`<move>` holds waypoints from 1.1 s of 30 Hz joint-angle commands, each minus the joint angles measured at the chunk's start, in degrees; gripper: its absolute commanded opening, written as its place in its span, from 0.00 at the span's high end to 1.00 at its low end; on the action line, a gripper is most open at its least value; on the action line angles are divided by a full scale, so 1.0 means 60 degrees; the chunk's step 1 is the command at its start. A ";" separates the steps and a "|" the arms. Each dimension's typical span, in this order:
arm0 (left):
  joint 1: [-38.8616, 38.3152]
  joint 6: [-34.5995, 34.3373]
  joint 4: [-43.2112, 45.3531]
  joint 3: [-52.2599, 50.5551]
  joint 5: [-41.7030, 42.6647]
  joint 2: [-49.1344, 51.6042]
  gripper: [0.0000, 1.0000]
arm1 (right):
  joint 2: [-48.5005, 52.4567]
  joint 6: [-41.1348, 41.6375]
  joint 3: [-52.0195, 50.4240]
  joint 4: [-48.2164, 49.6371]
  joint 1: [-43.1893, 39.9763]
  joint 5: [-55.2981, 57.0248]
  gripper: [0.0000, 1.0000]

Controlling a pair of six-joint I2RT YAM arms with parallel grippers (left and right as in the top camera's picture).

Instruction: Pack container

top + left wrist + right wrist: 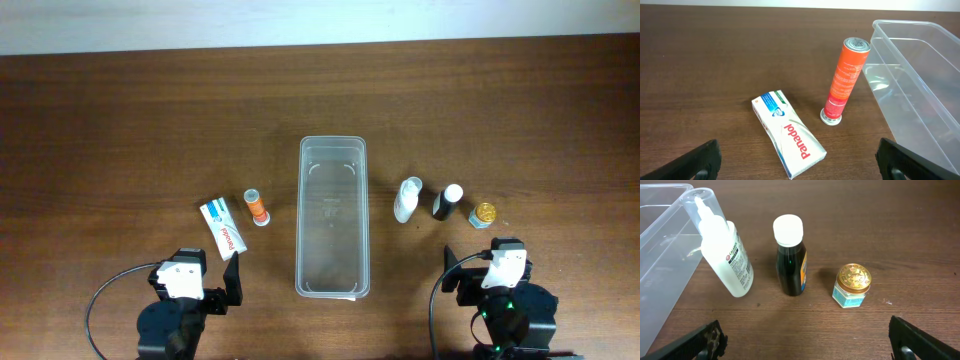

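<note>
The clear plastic container lies lengthwise at the table's middle, empty; it also shows in the left wrist view and the right wrist view. Left of it stand an orange tube and a white Panadol box. Right of it are a white pump bottle, a dark bottle with a white cap and a small gold-lidded jar. My left gripper is open just short of the box. My right gripper is open, short of the bottles.
The dark wooden table runs to a pale wall at the back. Both grippers hover near the front edge, the left one and the right one, with black cables beside them.
</note>
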 commanded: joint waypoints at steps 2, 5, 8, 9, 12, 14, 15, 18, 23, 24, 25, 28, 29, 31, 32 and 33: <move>0.0055 0.0182 0.0040 -0.0098 -0.0069 -0.0135 0.00 | -0.0091 -0.0062 -0.0066 -0.0004 0.0051 -0.0124 0.02; 0.0055 0.0182 0.0040 -0.0098 -0.0069 -0.0135 0.01 | -0.0091 -0.0062 -0.0066 -0.0004 0.0051 -0.0124 0.02; 0.0055 0.0182 0.0040 -0.0098 -0.0069 -0.0135 0.01 | -0.0091 -0.0062 -0.0066 -0.0004 0.0051 -0.0124 0.02; 0.0055 0.0182 0.0036 -0.0098 -0.0069 -0.0135 0.01 | -0.0091 -0.0062 -0.0066 -0.0004 0.0051 -0.0120 0.02; 0.0055 0.0182 0.0040 -0.0098 -0.0069 -0.0135 0.01 | -0.0091 -0.0062 -0.0066 -0.0004 0.0051 -0.0124 0.02; 0.0055 0.0182 0.0040 -0.0098 -0.0069 -0.0135 0.01 | -0.0091 -0.0062 -0.0066 -0.0004 0.0051 -0.0124 0.02; 0.0055 0.0182 0.0040 -0.0098 -0.0069 -0.0135 0.01 | -0.0091 -0.0062 -0.0066 -0.0004 0.0051 -0.0124 0.02; 0.0055 0.0182 0.0040 -0.0098 -0.0069 -0.0135 0.00 | -0.0091 -0.0062 -0.0066 -0.0004 0.0051 -0.0124 0.02; 0.0055 0.0182 0.0040 -0.0098 -0.0069 -0.0135 0.01 | -0.0091 -0.0058 -0.0080 0.0492 0.0040 -0.0127 0.02; 0.0055 0.0182 0.0040 -0.0098 -0.0069 -0.0135 0.01 | -0.0091 -0.0055 -0.0080 0.0776 0.0044 -0.0364 0.02; 0.0055 0.0182 0.0040 -0.0098 -0.0069 -0.0135 0.01 | -0.0091 -0.0055 -0.0080 0.0984 0.0044 -0.0787 0.02; 0.0055 0.0182 0.0040 -0.0098 -0.0069 -0.0135 0.01 | -0.0091 -0.0058 -0.0080 0.1359 0.0040 -0.2007 0.02; 0.0055 0.0182 0.0040 -0.0098 -0.0069 -0.0135 0.01 | -0.0091 -0.0062 -0.0080 0.1446 0.0040 -0.2138 0.02; 0.0055 0.0182 0.0040 -0.0098 -0.0069 -0.0135 0.01 | -0.0091 -0.0051 -0.0069 0.1752 0.0040 -0.2510 0.02; 0.0055 0.0182 0.0040 -0.0098 -0.0069 -0.0135 0.00 | -0.0091 0.0062 -0.0022 0.1960 0.0040 -0.2699 0.02; 0.0055 0.0182 0.0040 -0.0098 -0.0069 -0.0135 0.01 | -0.0076 0.0364 0.0095 0.2127 0.0040 -0.2728 0.02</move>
